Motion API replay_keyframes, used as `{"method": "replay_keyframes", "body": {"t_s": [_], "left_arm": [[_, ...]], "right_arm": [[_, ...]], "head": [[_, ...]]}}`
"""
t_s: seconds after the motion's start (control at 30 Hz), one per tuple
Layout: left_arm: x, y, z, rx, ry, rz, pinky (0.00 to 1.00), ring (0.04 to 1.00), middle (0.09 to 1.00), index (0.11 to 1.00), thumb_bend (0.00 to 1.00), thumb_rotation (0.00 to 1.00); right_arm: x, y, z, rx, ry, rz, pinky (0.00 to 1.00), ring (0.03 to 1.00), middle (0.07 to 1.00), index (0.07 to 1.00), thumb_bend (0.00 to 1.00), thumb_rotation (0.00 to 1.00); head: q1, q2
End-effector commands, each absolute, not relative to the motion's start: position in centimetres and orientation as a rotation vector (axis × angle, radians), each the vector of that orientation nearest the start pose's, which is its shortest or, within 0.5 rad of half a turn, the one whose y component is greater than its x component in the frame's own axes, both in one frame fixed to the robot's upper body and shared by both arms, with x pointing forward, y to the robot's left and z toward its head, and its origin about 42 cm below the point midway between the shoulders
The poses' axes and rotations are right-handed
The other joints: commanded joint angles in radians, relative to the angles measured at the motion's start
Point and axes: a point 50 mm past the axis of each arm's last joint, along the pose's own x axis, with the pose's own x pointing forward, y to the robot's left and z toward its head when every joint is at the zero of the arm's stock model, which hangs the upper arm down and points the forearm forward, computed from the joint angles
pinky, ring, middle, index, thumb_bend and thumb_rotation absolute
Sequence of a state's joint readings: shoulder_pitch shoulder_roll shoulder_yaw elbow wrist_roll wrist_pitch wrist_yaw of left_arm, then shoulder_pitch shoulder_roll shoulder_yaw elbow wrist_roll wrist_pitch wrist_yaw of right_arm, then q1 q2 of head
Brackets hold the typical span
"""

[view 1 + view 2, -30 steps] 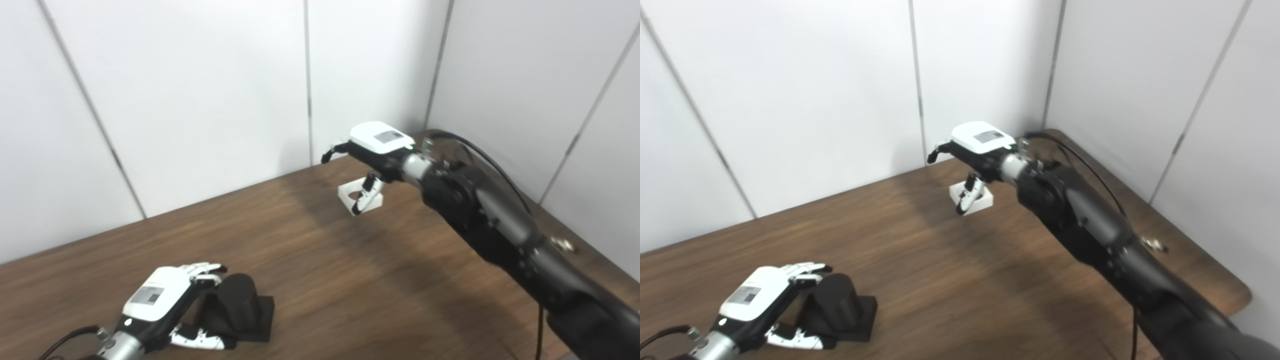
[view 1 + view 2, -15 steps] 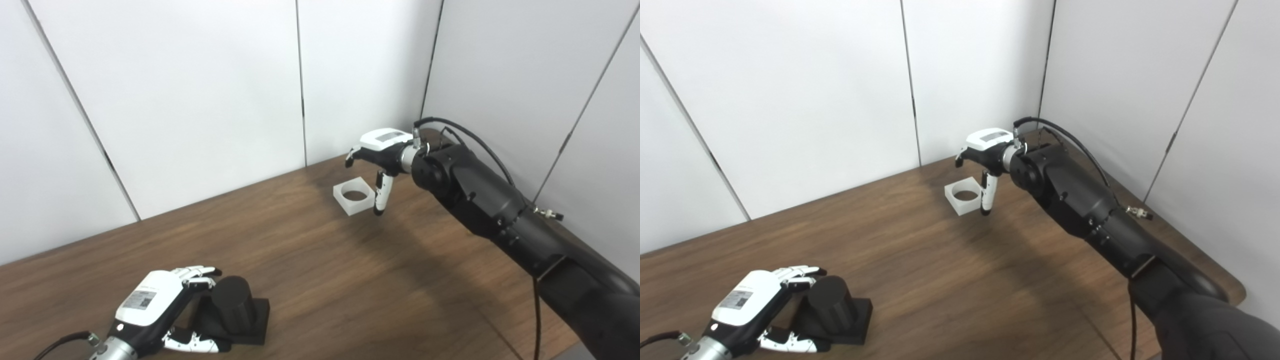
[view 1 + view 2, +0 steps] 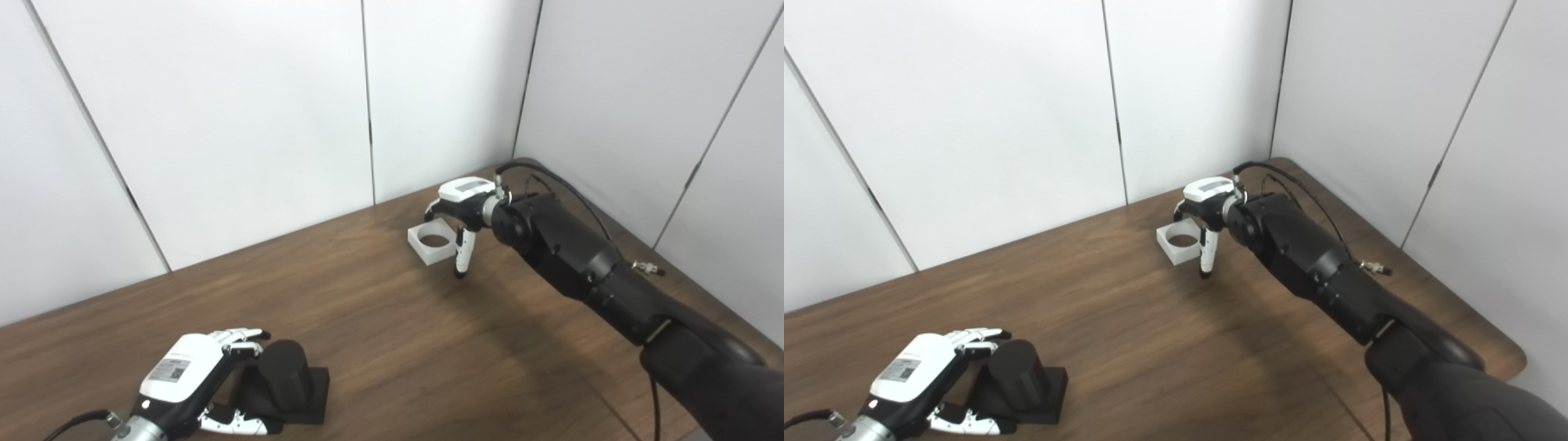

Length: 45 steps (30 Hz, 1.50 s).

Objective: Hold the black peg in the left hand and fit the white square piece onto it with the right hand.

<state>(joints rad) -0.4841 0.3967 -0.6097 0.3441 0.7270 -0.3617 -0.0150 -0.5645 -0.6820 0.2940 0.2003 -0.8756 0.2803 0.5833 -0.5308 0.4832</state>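
A: Where is the peg?

B: The black peg (image 3: 283,375) stands upright on its flat black base (image 3: 310,392) on the brown desk (image 3: 392,343), at the near left. The left hand (image 3: 187,383) is at it: the white fingers (image 3: 236,335) curl against the far side of the peg near its top, and the thumb (image 3: 236,421) lies low along the near edge of the base. The fingers are cupped around the peg, but I cannot tell whether they grip it firmly or only rest against it. The base sits flat on the desk.

A: And the white piece?

B: The white square piece (image 3: 1179,244), with a round hole through its middle, lies flat on the desk well apart from the peg, far across toward the back corner where the white wall panels (image 3: 968,122) meet.

A: Does the right hand have it?

B: No. The right hand (image 3: 1203,202) hangs over the piece's right side, palm down. Its fingers are spread and released, holding nothing. The dark fingers reach down behind the piece's far edge, and the white thumb (image 3: 1206,257) points down just beside its right corner, with its tip at the desk. Whether any of them touch the piece, I cannot tell.
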Motion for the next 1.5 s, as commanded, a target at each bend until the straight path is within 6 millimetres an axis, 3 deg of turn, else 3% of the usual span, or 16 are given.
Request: {"method": "replay_keyframes", "body": {"t_s": [0.0, 0.57, 0.7, 0.8, 0.87, 1.23, 1.47], "left_arm": [[37.2, 21.1, 9.3, 1.392, -0.308, -0.879, 0.8, 0.841, 0.834, 0.491, 0.52, 0.07], [36.9, 21.1, 9.7, 1.388, -0.312, -0.872, 0.79, 0.836, 0.829, 0.49, 0.52, 0.06], [36.9, 21.2, 9.8, 1.4, -0.303, -0.88, 0.79, 0.837, 0.836, 0.491, 0.52, 0.07], [36.9, 21.2, 9.9, 1.397, -0.306, -0.876, 0.79, 0.836, 0.837, 0.49, 0.52, 0.07], [36.8, 21.3, 10.0, 1.395, -0.304, -0.875, 0.79, 0.834, 0.836, 0.49, 0.52, 0.07], [36.6, 21.1, 9.8, 1.391, -0.308, -0.873, 0.78, 0.835, 0.829, 0.49, 0.52, 0.06], [36.5, 20.9, 9.5, 1.379, -0.304, -0.871, 0.79, 0.841, 0.833, 0.49, 0.52, 0.06]], "right_arm": [[44.7, -36.4, 27.6, -1.594, 0.248, 0.175, 0.91, 0.917, 0.915, 0.843, 0.93, 0.16], [46.1, -36.1, 25.6, -1.584, 0.268, 0.187, 0.9, 0.902, 0.9, 0.824, 0.87, 0.17], [46.8, -36.1, 25.3, -1.611, 0.299, 0.199, 0.9, 0.887, 0.862, 0.654, 0.84, 0.2], [47.2, -36.2, 25.2, -1.614, 0.303, 0.198, 0.89, 0.862, 0.822, 0.52, 0.6, 0.16], [47.4, -36.3, 25.3, -1.611, 0.304, 0.204, 0.89, 0.846, 0.78, 0.492, 0.54, 0.14], [46.9, -36.4, 25.6, -1.567, 0.312, 0.211, 0.87, 0.819, 0.743, 0.481, 0.52, 0.14], [46.0, -36.4, 26.2, -1.494, 0.226, 0.218, 0.86, 0.84, 0.761, 0.48, 0.52, 0.14]], "head": [[0.004, 0.001], [0.025, 0.019], [0.025, 0.023], [0.029, 0.027], [0.029, 0.027], [0.04, 0.041], [0.085, 0.06]]}}
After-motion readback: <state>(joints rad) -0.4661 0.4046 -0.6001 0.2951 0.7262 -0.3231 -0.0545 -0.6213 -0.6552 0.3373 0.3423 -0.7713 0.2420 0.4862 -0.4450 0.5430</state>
